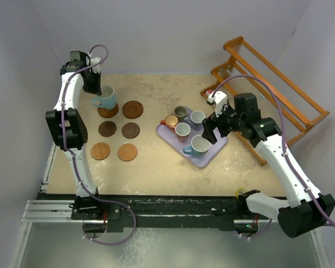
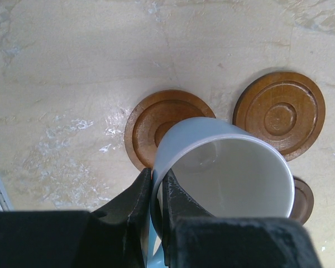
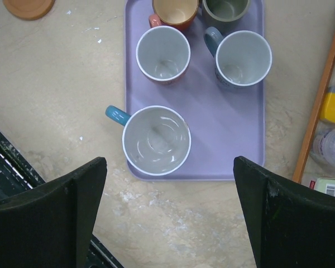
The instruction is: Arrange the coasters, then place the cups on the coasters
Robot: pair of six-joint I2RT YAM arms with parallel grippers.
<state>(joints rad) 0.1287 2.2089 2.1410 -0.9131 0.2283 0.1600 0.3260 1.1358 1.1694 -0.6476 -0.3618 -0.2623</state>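
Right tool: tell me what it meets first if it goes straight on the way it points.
Probably the light blue cup at the near end of the lavender tray; the open right tool hangs above it, depth unclear.

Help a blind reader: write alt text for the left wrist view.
The left gripper pinches the wall of a light blue cup, white inside, over a brown coaster on a beige table. A second coaster lies to the right; a third coaster peeks out beneath the cup.
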